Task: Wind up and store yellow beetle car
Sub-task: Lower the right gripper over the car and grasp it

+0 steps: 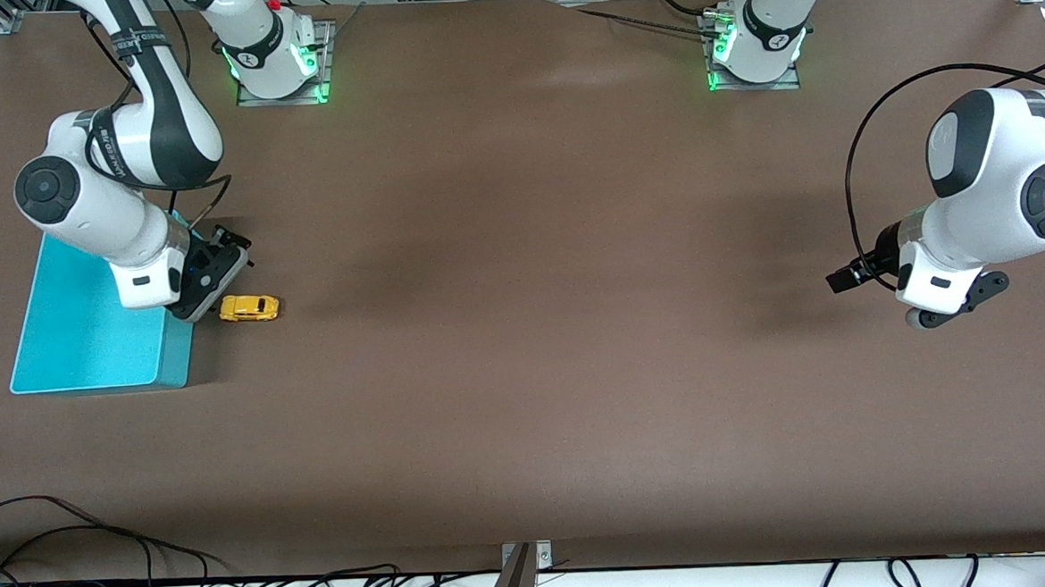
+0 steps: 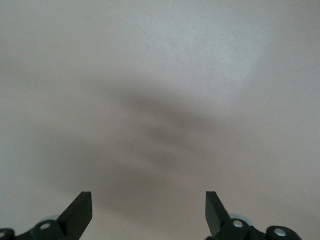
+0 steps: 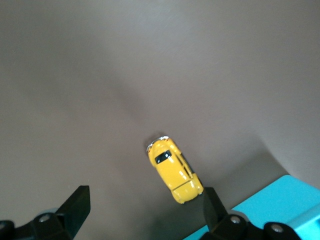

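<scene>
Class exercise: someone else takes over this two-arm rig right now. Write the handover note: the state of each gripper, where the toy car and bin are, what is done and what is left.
Right gripper: open, empty, well above the table near the yellow beetle car, fingers not closed on it.
Left gripper: open, empty, waiting over bare table at the left arm's end.
Car: on its wheels on the table, right beside the turquoise bin, outside it.
Bin: at the right arm's end of the table.
Done: right arm is near the car.
Left: grasp the car, wind it up, put it in the bin.
</scene>
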